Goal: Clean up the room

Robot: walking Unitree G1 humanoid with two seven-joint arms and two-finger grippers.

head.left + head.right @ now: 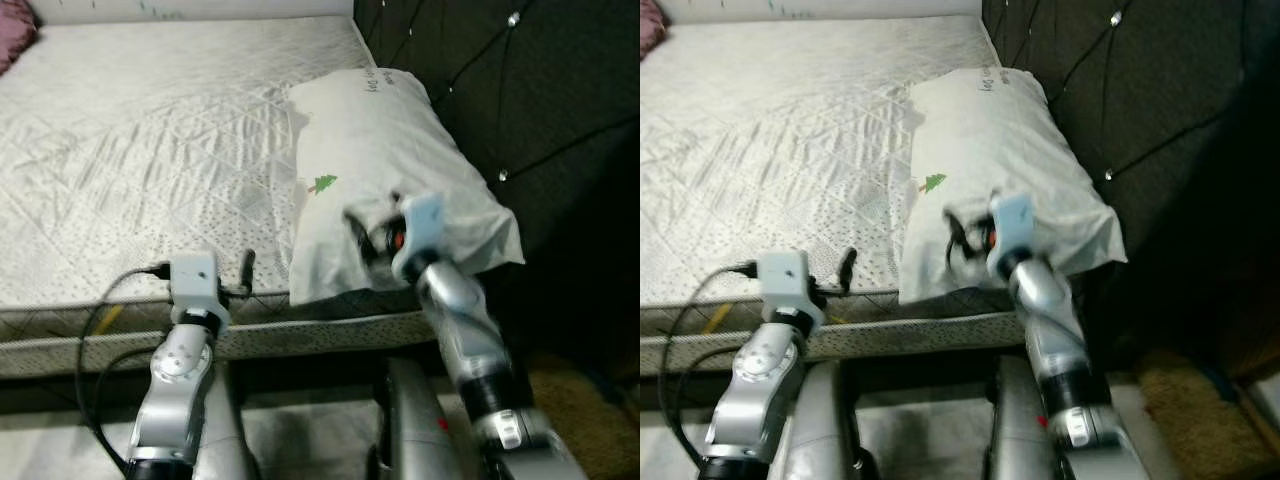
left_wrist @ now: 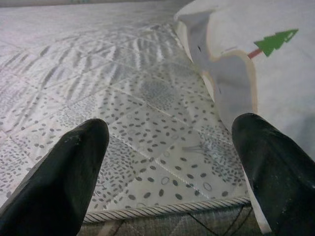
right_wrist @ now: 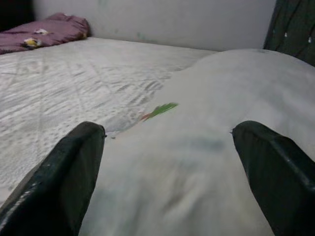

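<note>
Two jointed silver metal arms show black bands near the wrists. The left arm ends in a white boxy camera block, with a black cable looping from it. The right arm carries a pale blue-white block and a small red mark. Each tool has two broad, matte black fingers.

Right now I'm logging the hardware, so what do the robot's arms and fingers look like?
Both arms are jointed silver metal. The left arm carries a white wrist box with looping black cables; the right arm has a pale blue-white wrist unit with a red spot. The fingers are long, black and rounded.
</note>
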